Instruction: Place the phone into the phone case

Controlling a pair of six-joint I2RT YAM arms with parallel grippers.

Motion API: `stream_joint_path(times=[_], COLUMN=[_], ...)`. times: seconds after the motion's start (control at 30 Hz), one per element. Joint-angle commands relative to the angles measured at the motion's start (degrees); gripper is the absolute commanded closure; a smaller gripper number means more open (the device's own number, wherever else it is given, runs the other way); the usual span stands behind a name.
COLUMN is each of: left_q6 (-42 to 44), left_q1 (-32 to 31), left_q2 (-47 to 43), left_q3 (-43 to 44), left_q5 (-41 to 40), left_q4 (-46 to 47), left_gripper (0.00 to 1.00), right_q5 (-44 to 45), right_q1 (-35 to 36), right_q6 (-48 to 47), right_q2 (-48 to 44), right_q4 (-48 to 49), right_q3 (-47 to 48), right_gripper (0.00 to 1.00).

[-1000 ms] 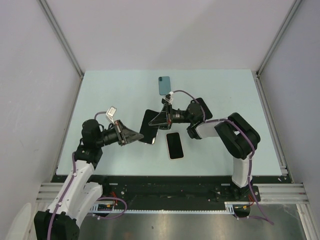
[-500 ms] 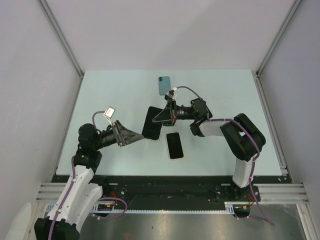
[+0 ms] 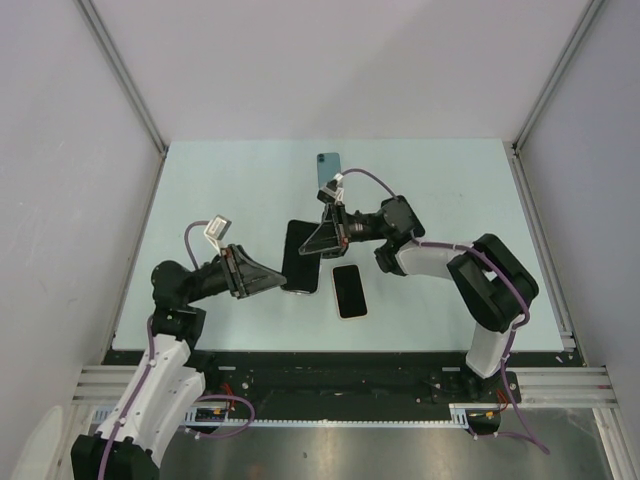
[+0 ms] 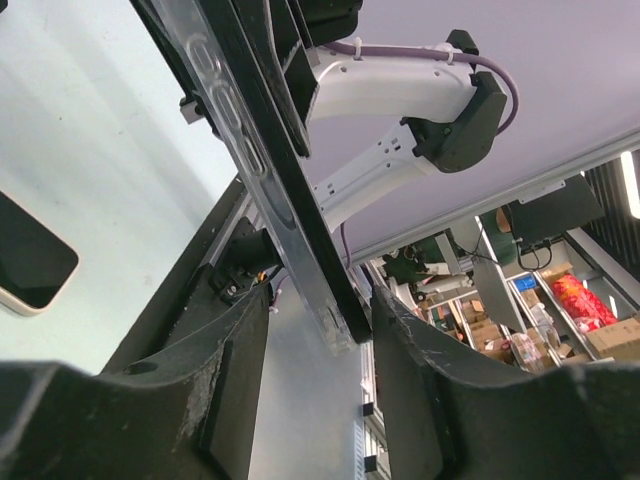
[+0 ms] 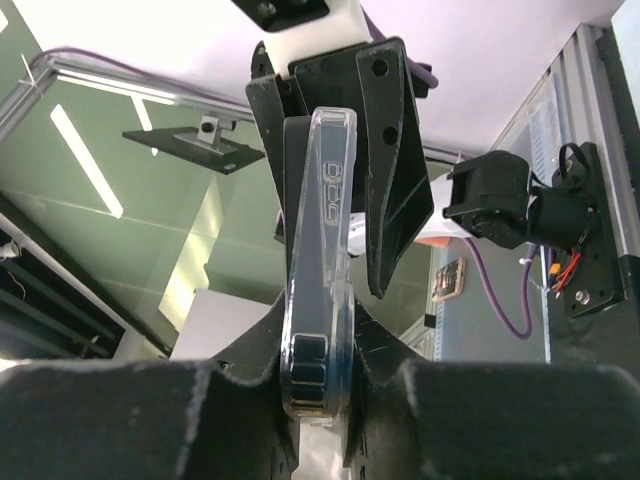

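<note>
A phone case (image 3: 298, 262) with a clear rim and a black face is held off the table, left of centre. My right gripper (image 3: 312, 245) is shut on its far right edge; the right wrist view shows the clear rim (image 5: 325, 260) pinched between my fingers. My left gripper (image 3: 278, 280) is open at the case's near left corner, and the case's end (image 4: 270, 170) lies between its jaws with a gap on one side only. The phone (image 3: 349, 290), black screen with a cream rim, lies flat on the table just right of the case and also shows in the left wrist view (image 4: 25, 260).
A blue phone-shaped item (image 3: 329, 171) lies flat at the back of the pale green table (image 3: 450, 200). Grey walls stand on three sides. The black rail (image 3: 340, 365) with the arm bases runs along the near edge.
The right gripper has swung the case a little higher. The left arm has drawn back to the left, its gripper staying at the case's corner.
</note>
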Motion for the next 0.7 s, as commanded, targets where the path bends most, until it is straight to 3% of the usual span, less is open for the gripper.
stream_joint_path(times=[0.0,0.07,0.17,0.27,0.3,0.47,0.6,0.67], left_q6=[-3.27,-4.50,-6.26,-6.52,-6.52,-3.20,11.37,14.03], left_q1=[-0.10,-0.10,-0.10,-0.10,-0.10,-0.19,-0.80,-0.80], left_q2=[-0.22,-0.13,0.31,0.66,0.66,-0.74,-2.32,-2.50], left_q3=[-0.63,-1.42,-2.30,-2.56,-2.57,-2.05,2.35,3.67], left_q5=[0.94,1.03,1.03,0.94,0.77,-1.95,-6.60,-8.81], left_q4=[6.19,7.60,10.59,11.47,11.48,5.61,-17.64,-21.99], left_gripper=[0.51,0.52,0.62,0.85,1.00,1.00,1.00,1.00], right_q5=[-0.93,-1.20,-1.55,-1.72,-1.55,2.74,6.27,7.50], right_q1=[1.22,1.40,1.66,2.28,2.71,2.81,2.19,1.66], right_q6=[0.42,0.16,0.16,-0.10,-0.19,0.60,0.08,0.16], right_q2=[-2.39,-2.56,-2.74,-2.65,-2.65,-1.24,0.07,1.30], right_q4=[17.98,17.89,17.89,17.89,17.89,17.89,17.80,17.80], right_q3=[2.59,2.59,2.59,2.77,2.85,2.94,3.03,3.03], right_gripper=[0.92,0.92,0.91,0.88,0.87,0.68,0.65,0.65])
